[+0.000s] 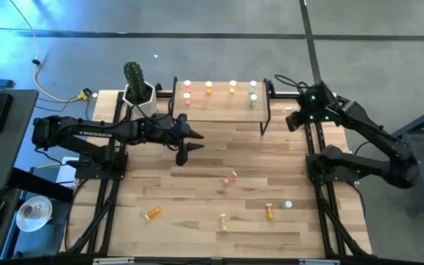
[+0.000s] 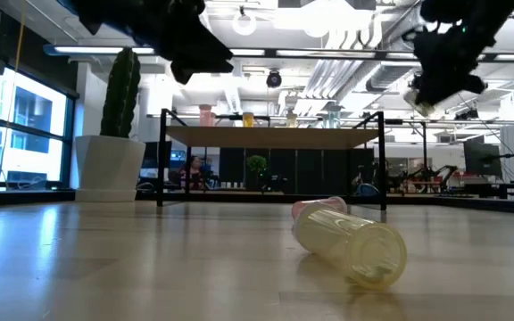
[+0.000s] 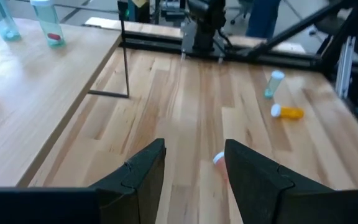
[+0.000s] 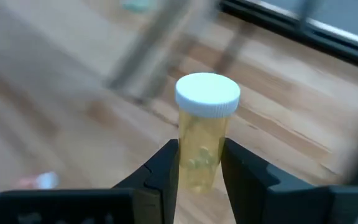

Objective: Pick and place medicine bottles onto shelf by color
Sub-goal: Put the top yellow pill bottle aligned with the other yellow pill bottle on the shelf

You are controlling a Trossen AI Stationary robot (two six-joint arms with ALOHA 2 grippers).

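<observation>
Right fingers [image 4: 199,163] clamp an upright yellow bottle [image 4: 202,140] with white cap; left fingers [image 3: 192,168] gape empty

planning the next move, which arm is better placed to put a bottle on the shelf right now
Right. The right gripper is shut on a yellow bottle and hangs by the shelf's right end. The left gripper is open and empty, over the table in front of the shelf.
</observation>
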